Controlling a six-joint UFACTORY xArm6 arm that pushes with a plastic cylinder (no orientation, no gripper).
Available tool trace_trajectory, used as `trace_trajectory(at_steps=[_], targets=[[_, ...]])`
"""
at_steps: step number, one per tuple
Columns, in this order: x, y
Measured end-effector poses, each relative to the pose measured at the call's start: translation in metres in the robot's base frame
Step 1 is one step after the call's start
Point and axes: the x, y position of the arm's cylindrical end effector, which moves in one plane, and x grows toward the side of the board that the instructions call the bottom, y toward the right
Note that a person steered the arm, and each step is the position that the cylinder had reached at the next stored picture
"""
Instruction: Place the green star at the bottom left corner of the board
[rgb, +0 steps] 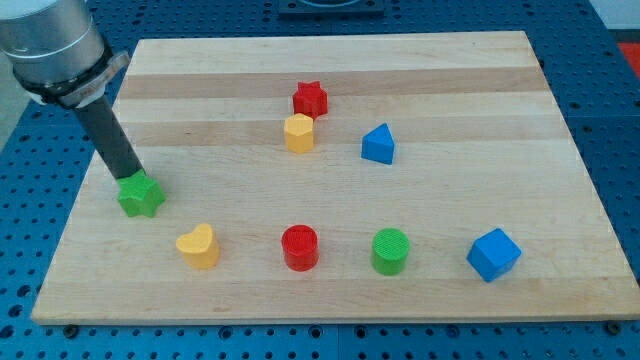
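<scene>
The green star (141, 196) lies on the wooden board (330, 80) at the view's left, a little above the bottom left corner. My tip (131, 177) is at the star's upper left edge, touching it or nearly so. The dark rod runs up and to the left from there to the grey arm at the view's top left.
A yellow heart (198, 246), a red cylinder (299, 247), a green cylinder (391, 250) and a blue cube (494, 254) stand in a row near the bottom. A red star (311, 98), a yellow hexagon (298, 132) and a blue triangle (378, 144) sit mid-board.
</scene>
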Motion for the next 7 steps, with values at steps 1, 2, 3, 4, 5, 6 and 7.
trace_trajectory(at_steps=[1,2,3,4,5,6,7], targets=[[-0.003,0.000],[-0.017,0.018],[-0.026,0.030],[-0.023,0.029],[-0.007,0.026],[-0.002,0.020],[0.011,0.018]])
